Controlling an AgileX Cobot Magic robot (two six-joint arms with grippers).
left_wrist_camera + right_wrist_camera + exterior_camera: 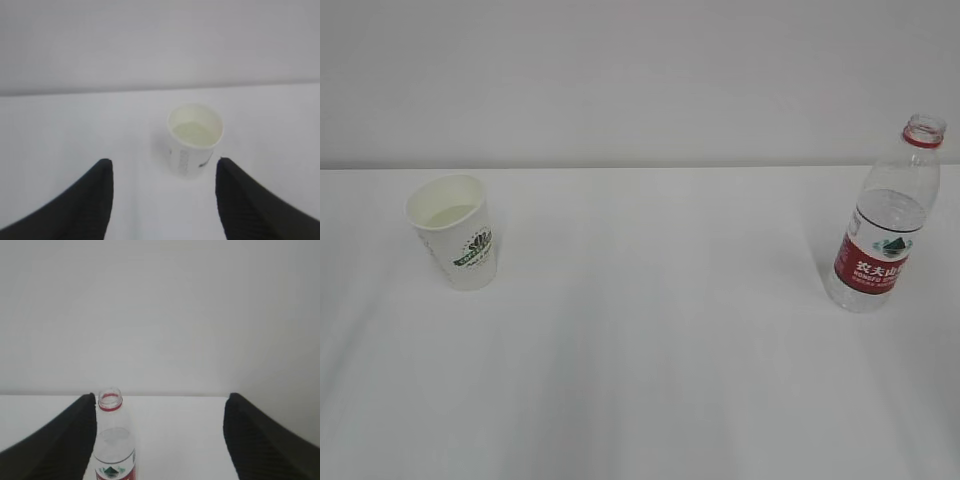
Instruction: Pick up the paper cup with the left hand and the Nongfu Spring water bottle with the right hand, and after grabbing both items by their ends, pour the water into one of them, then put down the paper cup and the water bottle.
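— Left wrist view first: how does the left hand (162, 200) stand?

— Spread wide, gripping nothing. Its ribbed black fingers (95, 200) flank the paper cup (194, 140), which stands upright just beyond their tips on the white table (75, 125), with water (192, 134) inside.

— And the right hand (160, 440)?

— Also spread and empty. The clear ribbed bottle (114, 440), uncapped with a red neck ring, stands just beside its left finger; whether they touch, I cannot tell. Cup and bottle stand well apart.
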